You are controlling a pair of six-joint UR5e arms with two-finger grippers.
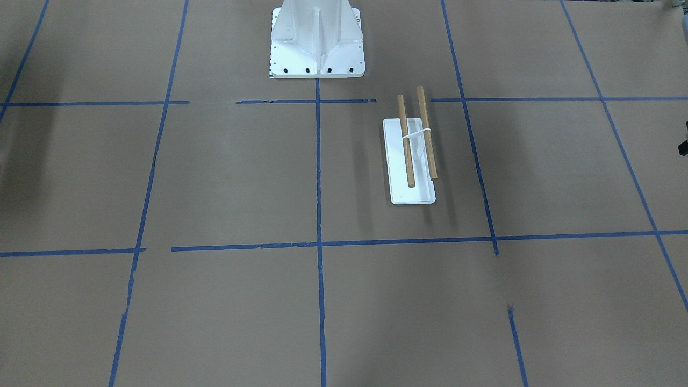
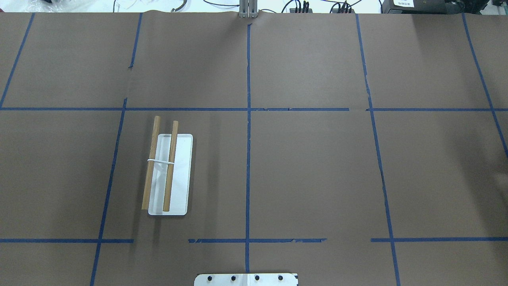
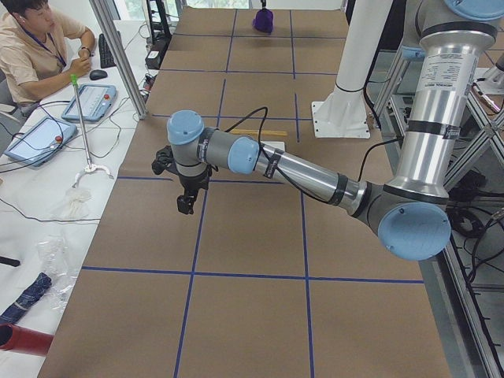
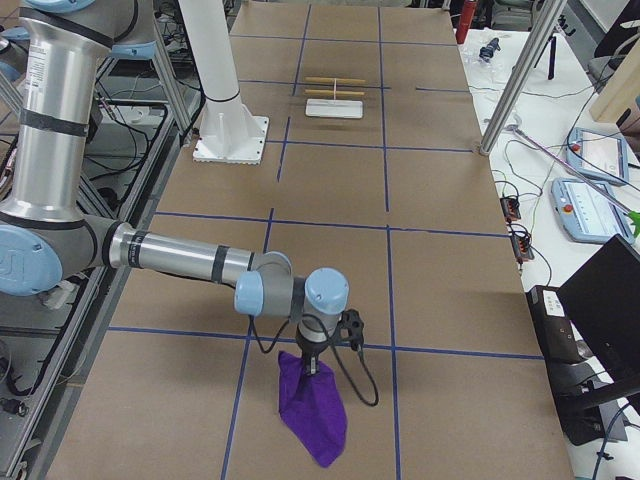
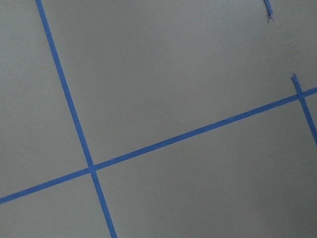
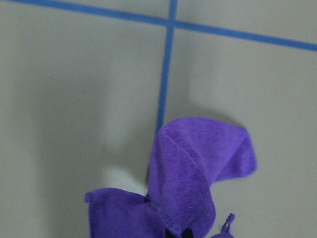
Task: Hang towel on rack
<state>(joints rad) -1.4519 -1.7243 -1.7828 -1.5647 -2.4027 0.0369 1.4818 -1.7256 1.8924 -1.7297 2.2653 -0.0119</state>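
Note:
The rack [image 1: 411,156] is a small white base plate with two parallel wooden dowels joined by a white bracket; it stands on the brown table, bare, on my left side [image 2: 168,174]. It also shows far off in the exterior right view [image 4: 334,95]. The purple towel [image 4: 315,410] hangs from my right gripper [image 4: 310,368], which is shut on its bunched top, above the table far from the rack. The towel fills the bottom of the right wrist view [image 6: 193,173]. My left gripper [image 3: 185,206] points down over bare table; I cannot tell whether it is open or shut.
The large white metal pedestal [image 1: 317,48] stands at the table's robot-side edge, close to the rack. Blue tape lines grid the brown table. A seated operator [image 3: 31,47] and side tables with tablets and cables lie beyond the far edge.

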